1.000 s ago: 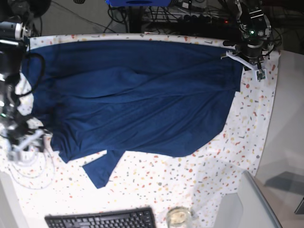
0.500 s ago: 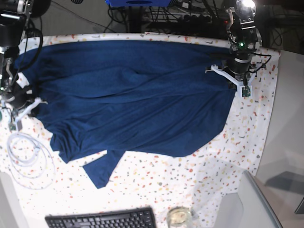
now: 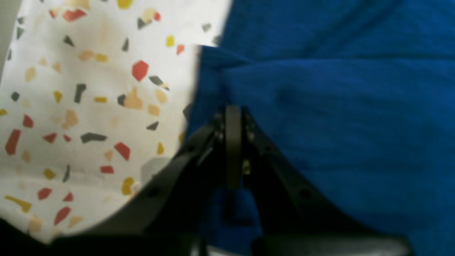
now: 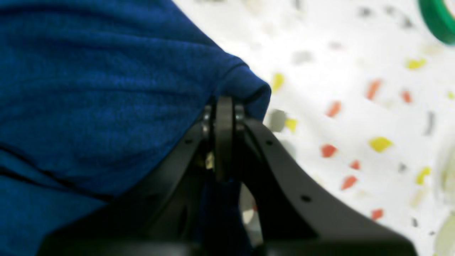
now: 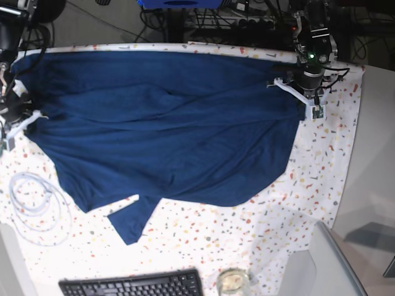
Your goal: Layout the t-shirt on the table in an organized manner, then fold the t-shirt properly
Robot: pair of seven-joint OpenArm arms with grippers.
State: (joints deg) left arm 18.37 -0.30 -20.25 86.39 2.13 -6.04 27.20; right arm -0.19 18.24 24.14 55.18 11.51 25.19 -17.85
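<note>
Base view, left edge: right gripper [image 5: 13,123], jaws closed on a hem corner of the t-shirt [image 5: 166,123]. The shirt spreads across the counter [image 5: 321,172], creased, one sleeve trailing toward lower left. A white cable coil [image 5: 34,206] lies lower left; bare counter lower right. Upper right: left gripper [image 5: 302,92], jaws clamped on the opposite edge.
</note>
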